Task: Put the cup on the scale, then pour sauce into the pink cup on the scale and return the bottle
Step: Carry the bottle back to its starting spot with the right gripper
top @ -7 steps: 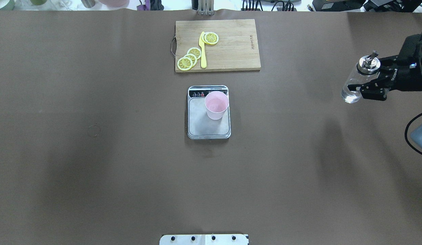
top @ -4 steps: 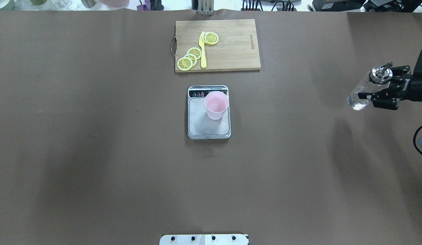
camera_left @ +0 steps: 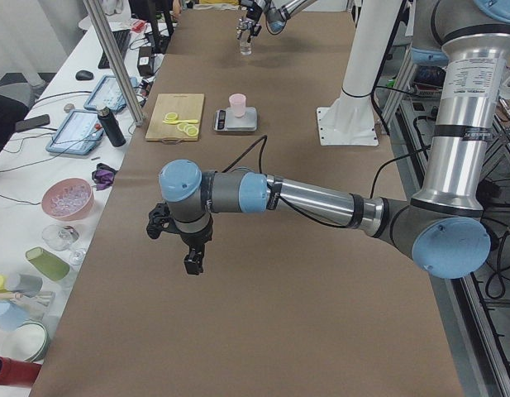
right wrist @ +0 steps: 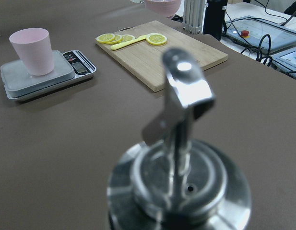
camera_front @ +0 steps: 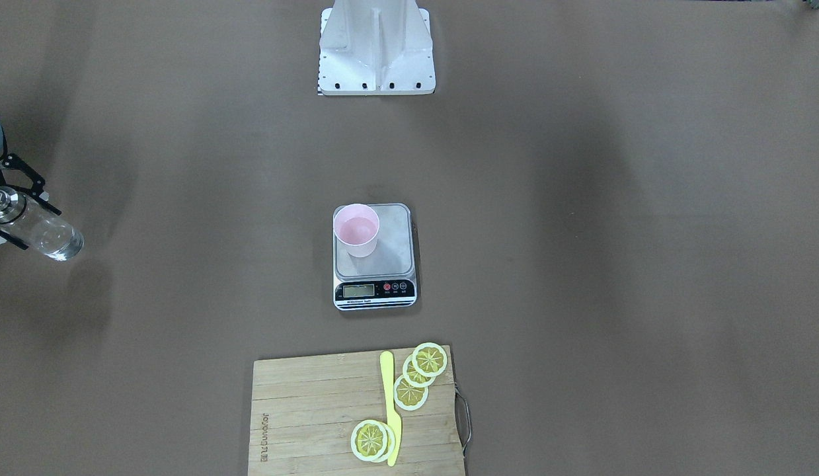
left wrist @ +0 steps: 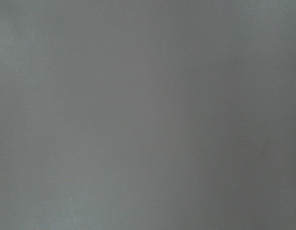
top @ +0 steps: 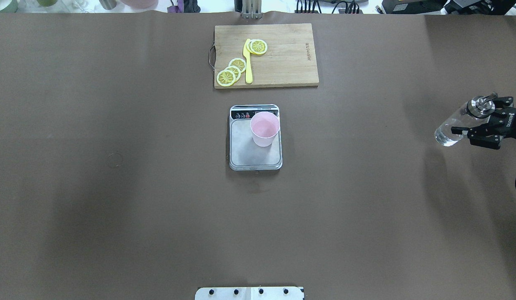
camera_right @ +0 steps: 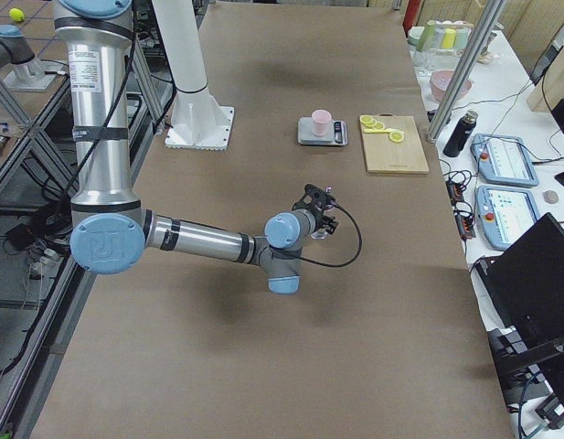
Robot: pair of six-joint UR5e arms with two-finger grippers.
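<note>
Right arm [top: 509, 123] level at right edge, right jaws grasping tilted bottle [top: 447, 134]; left arm [camera_left: 304, 197] stretched over bench [camera_left: 263, 331], left jaws pointing down, cannot tell their state.

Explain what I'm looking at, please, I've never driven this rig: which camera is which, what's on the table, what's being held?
Two robot arms work at a brown table. Two pictures look down on it, one from behind the robot and one facing it. Two look along it from its ends, and one camera rides on each wrist. The right gripper holds a clear bottle near the table's right edge. A pink cup stands on the scale. Beyond is a cutting board with lemon slices and a yellow knife. The left gripper hangs over bare table.
</note>
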